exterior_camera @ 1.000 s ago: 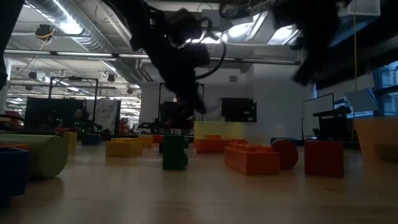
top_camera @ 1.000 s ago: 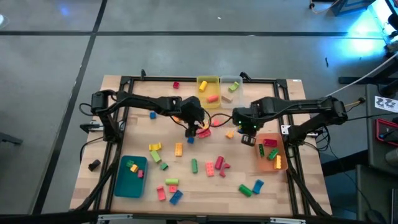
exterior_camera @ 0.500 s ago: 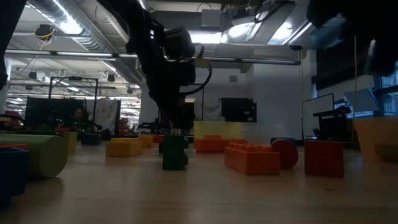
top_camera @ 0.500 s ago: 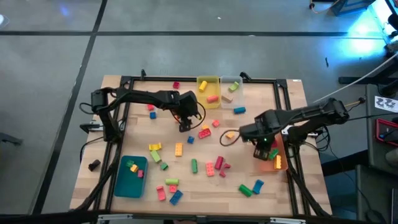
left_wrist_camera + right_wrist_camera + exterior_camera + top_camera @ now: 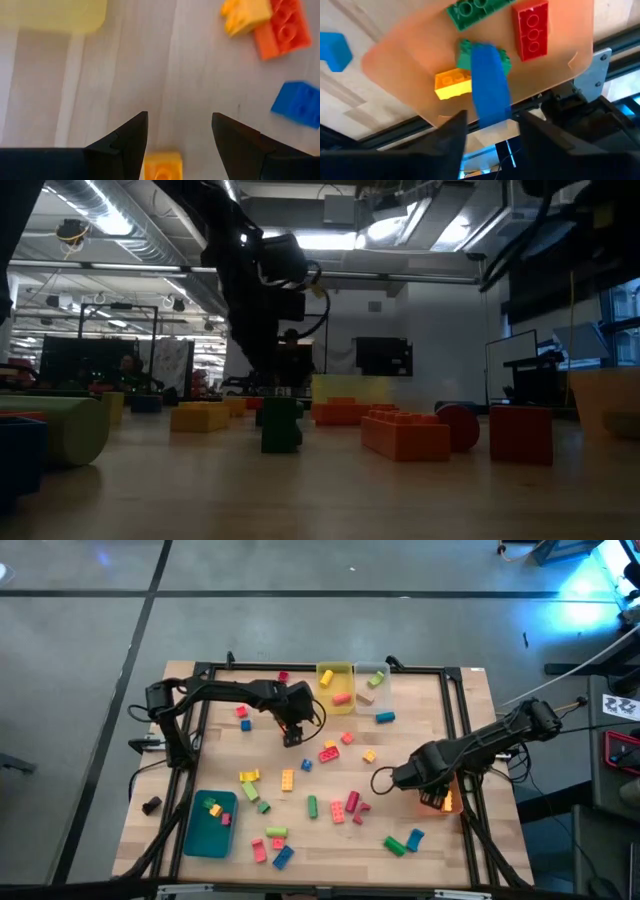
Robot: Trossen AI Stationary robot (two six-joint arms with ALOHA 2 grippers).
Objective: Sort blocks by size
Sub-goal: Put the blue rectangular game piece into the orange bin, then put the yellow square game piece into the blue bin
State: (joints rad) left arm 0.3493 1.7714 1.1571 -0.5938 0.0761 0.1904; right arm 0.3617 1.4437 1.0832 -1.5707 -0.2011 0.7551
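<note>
Wooden counter (image 5: pixel 215 755) from above, with blocks (image 5: pixel 338 808) strewn all over the middle and front: red, yellow, green, blue, pink. A teal bin (image 5: pixel 210 823) sits at the front left with a few blocks in it, a yellow bin (image 5: pixel 335 687) and a clear bin (image 5: pixel 371 682) stand side by side at the back edge, and an orange bin (image 5: pixel 440 799) sits at the right edge, mostly covered by the arm. The left gripper (image 5: pixel 291 733) hangs over the back-left part of the counter, just beside the yellow bin. The right gripper (image 5: pixel 434 795) is over the orange bin.

Low view: a dark arm hangs down left of centre. On the counter there's a green block (image 5: pixel 281 424) standing up, a wide orange block (image 5: pixel 405 433), a red one (image 5: pixel 520 433) and a yellow one (image 5: pixel 200 416) farther back.

Left wrist view: the fingers (image 5: pixel 128 141) are spread apart over bare wood, holding nothing. A yellow-orange block (image 5: pixel 163 165) peeks out low between them, and an orange block (image 5: pixel 281 27), a yellow block (image 5: pixel 246 15) and a blue block (image 5: pixel 300 103) lie off to one side.

Right wrist view: the fingers (image 5: pixel 451 135) stand apart, and a long blue block (image 5: pixel 490 85) sits blurred between them and the orange bin. Can't tell if it's touching them. Inside the bin are a red block (image 5: pixel 533 29), a green block (image 5: pixel 472 11) and a yellow block (image 5: pixel 452 83).
</note>
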